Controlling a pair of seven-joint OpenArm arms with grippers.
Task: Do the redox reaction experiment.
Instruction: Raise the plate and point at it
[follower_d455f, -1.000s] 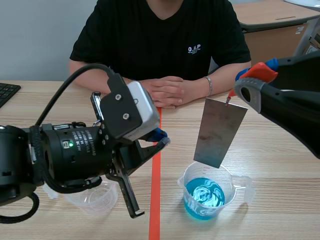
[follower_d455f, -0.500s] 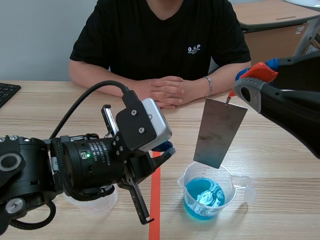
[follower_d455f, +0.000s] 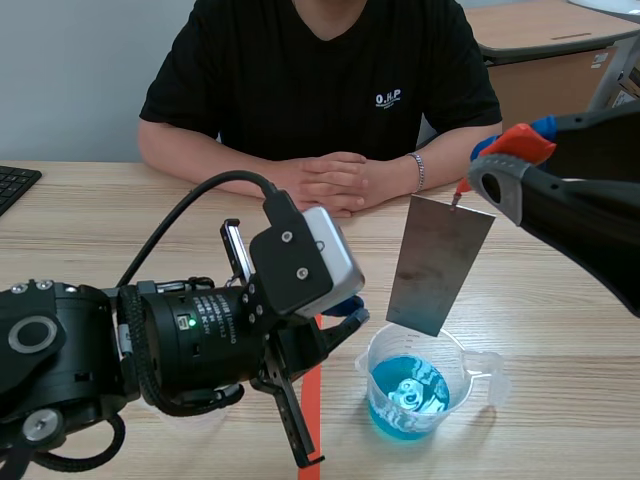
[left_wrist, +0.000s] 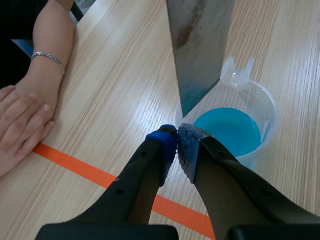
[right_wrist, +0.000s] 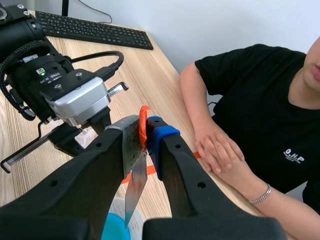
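Note:
A grey metal plate (follower_d455f: 440, 265) hangs upright, its lower corner just above a clear beaker (follower_d455f: 457, 385) of blue liquid. My right gripper (follower_d455f: 462, 192) is shut on a red clip that holds the plate's top edge; in the right wrist view the plate (right_wrist: 132, 165) runs down from the clip between the fingers of the right gripper (right_wrist: 145, 132). My left gripper (follower_d455f: 345, 312) is shut on nothing, its tips by the beaker's left rim. In the left wrist view the left gripper (left_wrist: 176, 145) sits just short of the beaker (left_wrist: 267, 107), under the plate (left_wrist: 200, 45). I cannot tell whether it touches the rim.
A person sits across the table with folded hands (follower_d455f: 335, 182) resting on it. An empty clear beaker (follower_d455f: 195, 412) stands mostly hidden under my left arm. An orange tape line (follower_d455f: 318, 240) runs down the table's middle. A keyboard (right_wrist: 95, 30) lies at the far left.
My left arm has moved right and forward, bringing its shut gripper up to the beaker of blue liquid. The right arm and the plate have stayed still.

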